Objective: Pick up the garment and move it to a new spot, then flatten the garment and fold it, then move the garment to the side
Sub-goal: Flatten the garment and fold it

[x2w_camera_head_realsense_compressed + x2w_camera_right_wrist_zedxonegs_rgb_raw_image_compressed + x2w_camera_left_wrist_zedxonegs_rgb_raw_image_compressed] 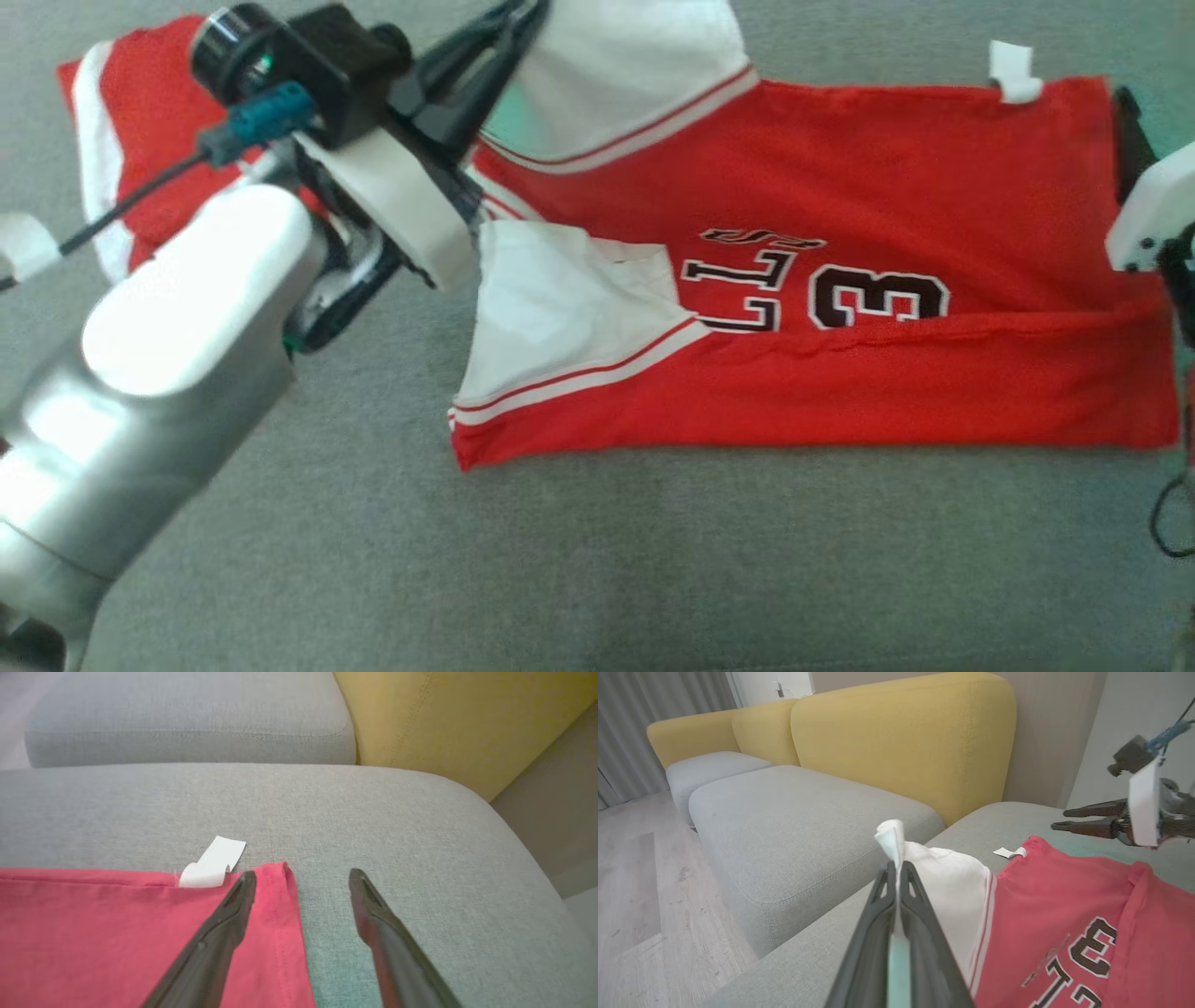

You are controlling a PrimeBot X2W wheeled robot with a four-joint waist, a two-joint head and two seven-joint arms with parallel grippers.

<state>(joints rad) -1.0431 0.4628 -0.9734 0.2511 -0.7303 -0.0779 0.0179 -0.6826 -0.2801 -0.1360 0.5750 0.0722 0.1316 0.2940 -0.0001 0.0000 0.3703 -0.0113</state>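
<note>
I see the jersey [840, 233] spread on a grey cushion [560, 560]. The room has a yellow backrest [901, 732], wood floor [630, 905] and curtain [658, 718]. A black "3" [878, 297] is readable. My left gripper [896, 868] pinches the far-left white sleeve. My right gripper [302, 876] gapes wide over the far-right corner, by a tag [212, 863].
</note>
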